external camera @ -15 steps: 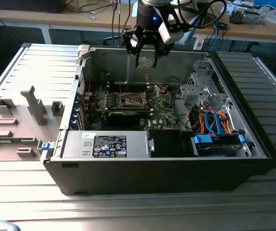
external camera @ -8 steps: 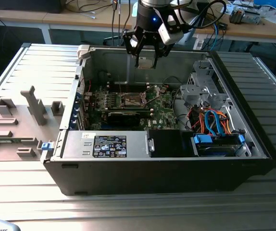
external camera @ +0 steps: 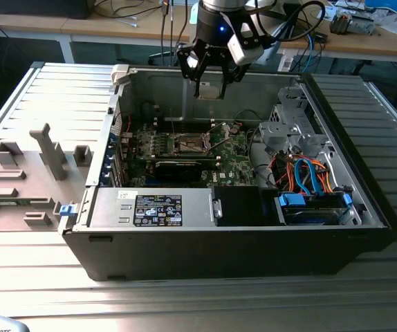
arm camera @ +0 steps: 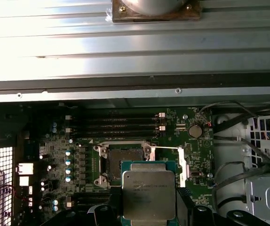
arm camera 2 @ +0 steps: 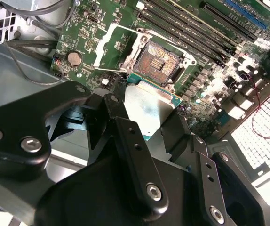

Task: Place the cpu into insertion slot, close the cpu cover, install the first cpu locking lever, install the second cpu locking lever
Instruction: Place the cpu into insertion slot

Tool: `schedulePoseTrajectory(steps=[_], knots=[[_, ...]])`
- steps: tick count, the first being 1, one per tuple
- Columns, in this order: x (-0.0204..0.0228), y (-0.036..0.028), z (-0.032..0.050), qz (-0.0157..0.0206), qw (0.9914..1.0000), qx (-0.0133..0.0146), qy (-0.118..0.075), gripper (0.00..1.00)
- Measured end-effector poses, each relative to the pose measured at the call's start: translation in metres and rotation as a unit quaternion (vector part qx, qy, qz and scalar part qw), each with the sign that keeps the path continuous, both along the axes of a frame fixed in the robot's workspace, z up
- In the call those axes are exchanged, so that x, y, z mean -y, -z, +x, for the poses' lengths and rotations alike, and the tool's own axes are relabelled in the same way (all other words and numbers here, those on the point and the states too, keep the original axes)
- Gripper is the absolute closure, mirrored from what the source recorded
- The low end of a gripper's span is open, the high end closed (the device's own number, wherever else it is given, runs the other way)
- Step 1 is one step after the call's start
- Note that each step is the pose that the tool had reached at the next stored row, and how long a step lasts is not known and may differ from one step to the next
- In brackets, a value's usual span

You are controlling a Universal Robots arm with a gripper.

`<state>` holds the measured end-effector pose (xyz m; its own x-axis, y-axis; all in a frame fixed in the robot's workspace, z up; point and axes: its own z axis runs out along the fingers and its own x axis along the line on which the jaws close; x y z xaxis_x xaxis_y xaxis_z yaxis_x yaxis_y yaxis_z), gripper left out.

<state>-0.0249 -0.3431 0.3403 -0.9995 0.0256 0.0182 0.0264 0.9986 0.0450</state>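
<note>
You hold the cpu [arm camera: 149,193]: your gripper [external camera: 209,88] is clamped on its edges.
The insertion slot [arm camera 2: 162,61] sits below the gripper, apart from the chip, dark centre uncovered.

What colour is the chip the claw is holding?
The cpu has a silver-grey top and green rim; first wrist view shows it best.
</note>
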Motion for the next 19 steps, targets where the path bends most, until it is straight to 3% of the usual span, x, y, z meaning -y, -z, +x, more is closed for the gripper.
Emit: schedulePoseTrajectory(steps=[19], knots=[[0.0,0.0035,0.0,-0.0004,1.0,0.0,0.0,0.46]])
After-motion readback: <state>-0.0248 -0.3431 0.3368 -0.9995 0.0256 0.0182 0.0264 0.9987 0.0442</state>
